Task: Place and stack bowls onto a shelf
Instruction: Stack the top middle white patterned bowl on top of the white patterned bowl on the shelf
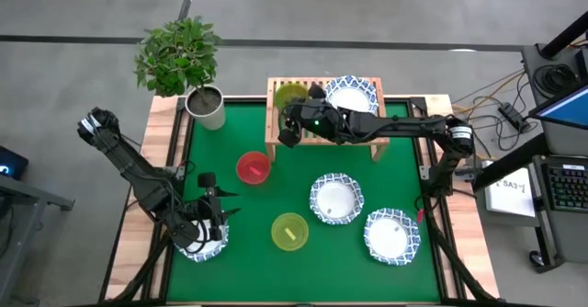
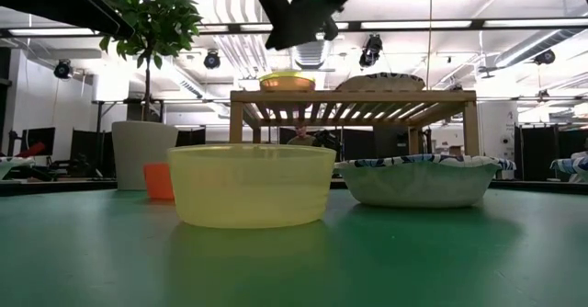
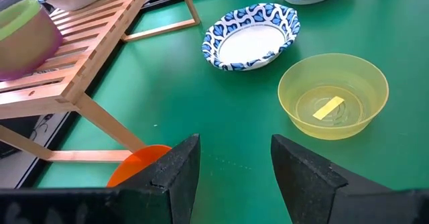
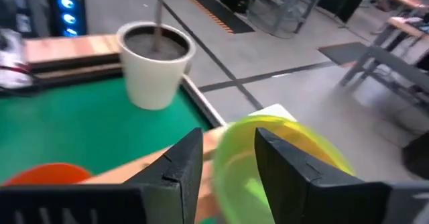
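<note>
Green surface carries light, stiff yellow bowl (image 1: pixel 289 232); grip its rim. Right pincer (image 1: pixel 287 134) apart above shelf (image 1: pixel 323 132); left pincer (image 1: pixel 213 217) apart.

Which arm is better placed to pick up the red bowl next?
Probably the left: its open gripper hovers over a patterned bowl, near the red bowl. The right gripper sits farther off, at the shelf edge.

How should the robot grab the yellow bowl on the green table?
Pinch the thin rim of the yellow bowl, coming straight down from above. It stands upright and open on the green mat, apart from the other bowls, so one finger can slip inside and one outside. The side toward the left gripper looks easiest, since that gripper is nearest and open.
</note>
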Robot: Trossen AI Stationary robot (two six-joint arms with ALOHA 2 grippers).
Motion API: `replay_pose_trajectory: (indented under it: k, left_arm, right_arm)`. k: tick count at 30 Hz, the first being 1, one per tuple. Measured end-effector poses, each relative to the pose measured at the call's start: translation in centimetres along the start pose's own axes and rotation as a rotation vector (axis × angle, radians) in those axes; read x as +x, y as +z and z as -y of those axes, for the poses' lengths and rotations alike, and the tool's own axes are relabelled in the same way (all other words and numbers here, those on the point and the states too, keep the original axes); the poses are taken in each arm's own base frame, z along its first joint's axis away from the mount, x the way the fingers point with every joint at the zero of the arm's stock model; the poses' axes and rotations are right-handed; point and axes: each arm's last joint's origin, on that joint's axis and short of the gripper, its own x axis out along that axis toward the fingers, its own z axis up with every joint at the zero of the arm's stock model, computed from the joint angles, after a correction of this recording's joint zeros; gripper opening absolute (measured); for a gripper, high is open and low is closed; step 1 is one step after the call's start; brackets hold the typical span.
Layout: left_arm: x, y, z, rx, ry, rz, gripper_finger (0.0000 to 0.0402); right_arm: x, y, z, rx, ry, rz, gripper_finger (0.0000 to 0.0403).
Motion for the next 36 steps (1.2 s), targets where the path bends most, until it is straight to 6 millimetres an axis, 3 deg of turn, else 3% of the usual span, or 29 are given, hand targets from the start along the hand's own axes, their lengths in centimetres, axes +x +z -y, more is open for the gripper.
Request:
replay_pose_trajectory:
  k: [5,10,17,21,30,36]
  left_arm:
    - [0.0,0.0,0.0,0.0,0.0,0.0,0.0166]
    - [0.0,0.0,0.0,0.0,0.0,0.0,0.0166]
    - [0.1,0.0,-0.1,-0.003,0.005,-0.001,0.0166]
    - [0.1,0.0,-0.1,-0.003,0.007,-0.001,0.0166]
    - [0.1,0.1,-0.1,-0.006,0.005,0.001,0.0166]
    - [-0.1,0.5,-0.1,-0.022,0.0,0.012,0.0166]
  right_arm:
    - [-2.3,0.8,-2.5,0.028,0.092,0.029,0.0101]
    - [-5.1,1.2,-5.5,0.069,0.294,0.038,0.0059]
    - [-7.5,0.0,-8.1,0.237,0.505,-0.151,0.0029]
    - [-8.4,-0.9,-9.3,0.32,0.517,-0.253,0.0049]
    - [-10.1,-1.0,-11.0,0.482,0.635,-0.388,0.014]
    - [-9.4,-1.7,-11.0,0.565,0.679,-0.699,0.0157]
